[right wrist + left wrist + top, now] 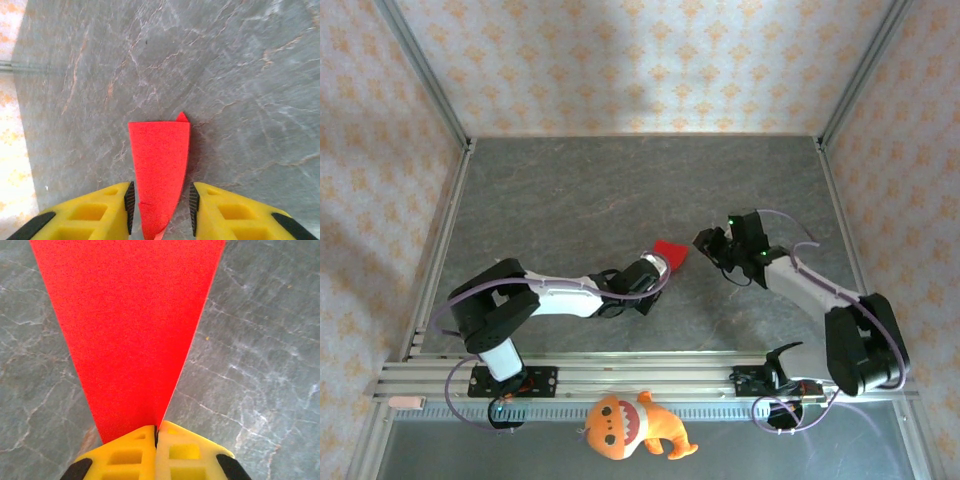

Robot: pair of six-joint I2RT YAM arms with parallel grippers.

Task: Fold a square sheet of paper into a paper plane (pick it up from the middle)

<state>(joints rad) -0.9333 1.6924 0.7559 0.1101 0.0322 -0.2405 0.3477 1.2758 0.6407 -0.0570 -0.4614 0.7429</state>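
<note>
Right, left tool [156,430] is clamped on the folded red paper [130,330], and right tool [161,200] is open.
We see the paper fan out from the left tool's closed jaws, near the middle of the tabletop [620,190] between both arms. Its tapered near end sits between the left tool's pads [130,205]. The orange plush toy [632,428] lies by the near rail, well apart.

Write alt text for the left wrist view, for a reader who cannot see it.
A folded red paper is pinched at its narrow end by the shut yellow left end effector at the bottom edge. The paper widens as it runs up to the top of the frame. Around it is a grey, veined table.
</note>
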